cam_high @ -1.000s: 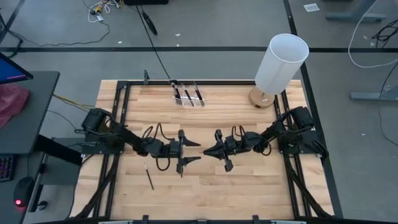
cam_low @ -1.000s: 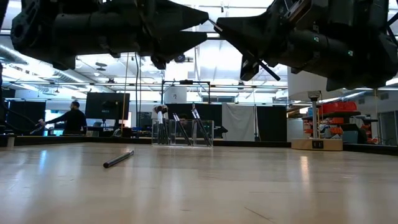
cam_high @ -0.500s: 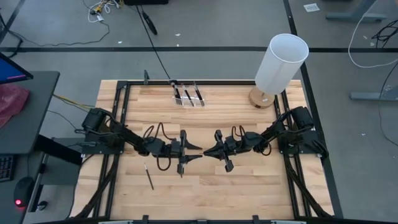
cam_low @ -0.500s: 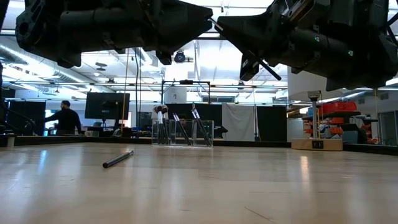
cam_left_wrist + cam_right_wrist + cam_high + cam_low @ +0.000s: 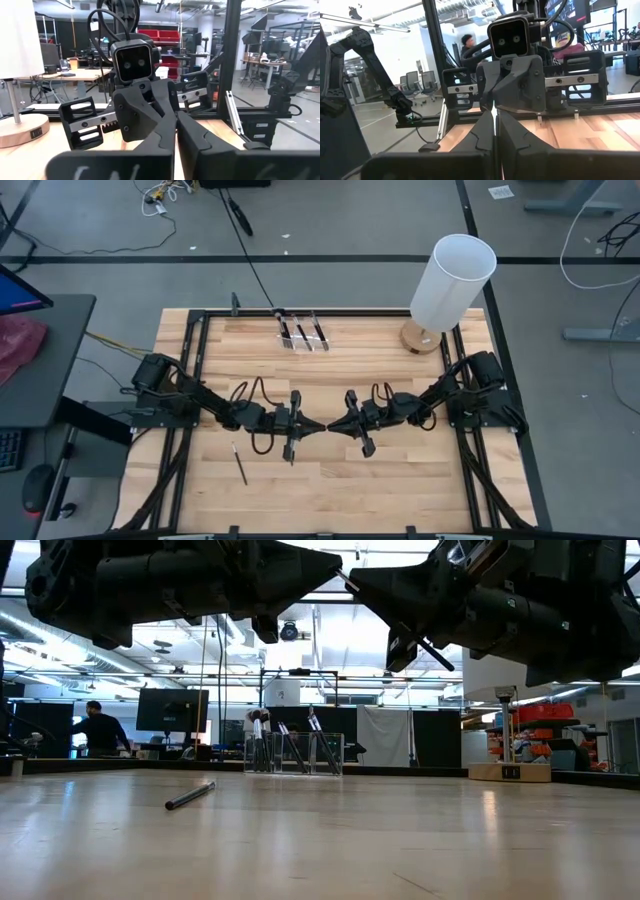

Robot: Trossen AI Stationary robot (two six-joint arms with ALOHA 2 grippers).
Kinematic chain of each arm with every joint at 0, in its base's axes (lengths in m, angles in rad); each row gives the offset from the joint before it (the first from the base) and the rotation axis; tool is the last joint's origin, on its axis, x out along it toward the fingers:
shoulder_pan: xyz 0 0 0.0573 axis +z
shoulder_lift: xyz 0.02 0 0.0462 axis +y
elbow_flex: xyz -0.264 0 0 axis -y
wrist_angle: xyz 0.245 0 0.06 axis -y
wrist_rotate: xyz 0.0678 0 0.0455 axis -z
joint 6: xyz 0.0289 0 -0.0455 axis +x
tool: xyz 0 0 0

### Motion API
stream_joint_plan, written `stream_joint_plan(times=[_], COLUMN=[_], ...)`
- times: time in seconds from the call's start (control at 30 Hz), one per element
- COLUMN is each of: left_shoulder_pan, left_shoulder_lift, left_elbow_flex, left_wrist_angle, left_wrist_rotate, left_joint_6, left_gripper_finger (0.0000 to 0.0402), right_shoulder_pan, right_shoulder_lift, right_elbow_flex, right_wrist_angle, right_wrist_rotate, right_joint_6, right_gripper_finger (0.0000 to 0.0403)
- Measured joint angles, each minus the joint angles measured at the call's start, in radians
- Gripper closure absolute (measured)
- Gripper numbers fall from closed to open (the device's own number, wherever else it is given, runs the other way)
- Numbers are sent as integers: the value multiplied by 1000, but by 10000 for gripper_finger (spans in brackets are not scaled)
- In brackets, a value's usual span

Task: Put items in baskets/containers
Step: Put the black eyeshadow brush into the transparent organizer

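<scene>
Wooden tabletop [image 5: 340, 490] from above: left hand [image 5: 318, 426] and right hand [image 5: 333, 425] tip to tip at centre, both pinched together, passing a thin brush from right to left. One loose makeup brush [image 5: 240, 463] near the front left, long axis running near-to-far, slightly slanted. Clear organiser box [image 5: 302, 333] at the far edge, brushes already inside, beside a white cylinder [image 5: 452, 282].

Table level: brush [image 5: 190, 796] flat on the wood, organiser [image 5: 294, 753] far behind, brushes leaning upright.

Left wrist: opposing right hand [image 5: 172, 137] facing, closed.

Right wrist: left hand [image 5: 495, 132] likewise closed.
</scene>
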Motion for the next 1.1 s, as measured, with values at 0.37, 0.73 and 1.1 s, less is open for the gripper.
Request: stream_joint_plan(times=[0.37,0.73,1.1], left_shoulder_pan=[0,0,251], left_shoulder_lift=[0,-181,-606], left_elbow_flex=[0,0,-1], left_wrist_angle=[-18,-424,-923], left_wrist_rotate=[0,-101,-168], left_joint_6=[-8,-56,-145], left_gripper_finger=[400,401,402], right_shoulder_pan=[-3,-36,-40], right_shoulder_lift=[-2,-132,-296], right_elbow_flex=[0,-131,-317], right_wrist_angle=[-90,-250,-331], right_wrist_rotate=[5,38,353], right_joint_6=[25,92,136], right_gripper_finger=[351,238,243])
